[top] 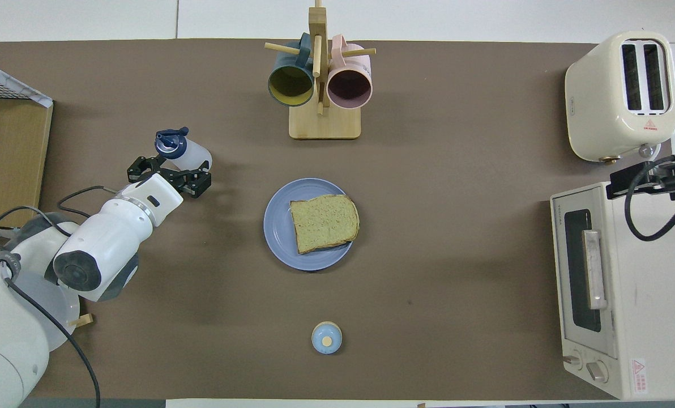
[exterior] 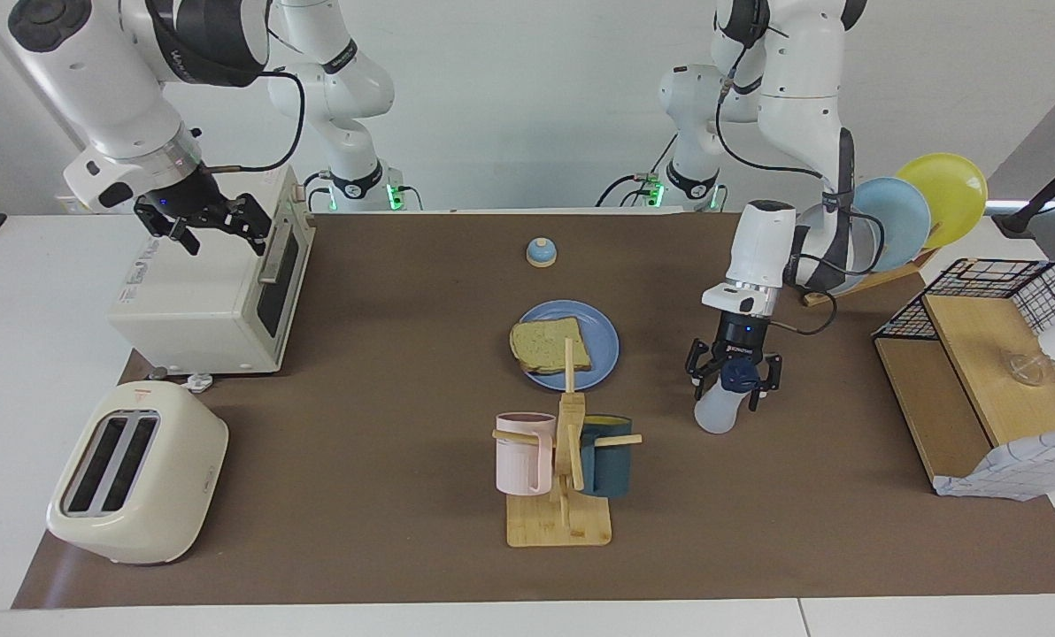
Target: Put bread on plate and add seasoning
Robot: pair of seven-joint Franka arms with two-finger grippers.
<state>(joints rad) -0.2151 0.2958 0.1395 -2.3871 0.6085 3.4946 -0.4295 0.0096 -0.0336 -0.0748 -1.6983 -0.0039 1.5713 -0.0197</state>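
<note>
Bread point(top: 324, 222) on blue plate point(top: 279, 233) (mid-table), seasoning bottle point(top: 181, 153) beside spread left end effector point(top: 169, 175)

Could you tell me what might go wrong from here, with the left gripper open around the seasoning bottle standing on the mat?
1. The open left gripper hangs around the body of the seasoning bottle; a sideways pull-away might clip and topple it.
2. The bottle stands apart from the plate, and the bread shows no obvious seasoning; leaving now may mean that step is undone.
3. The right gripper waits over the toaster oven, posing little risk.
</note>
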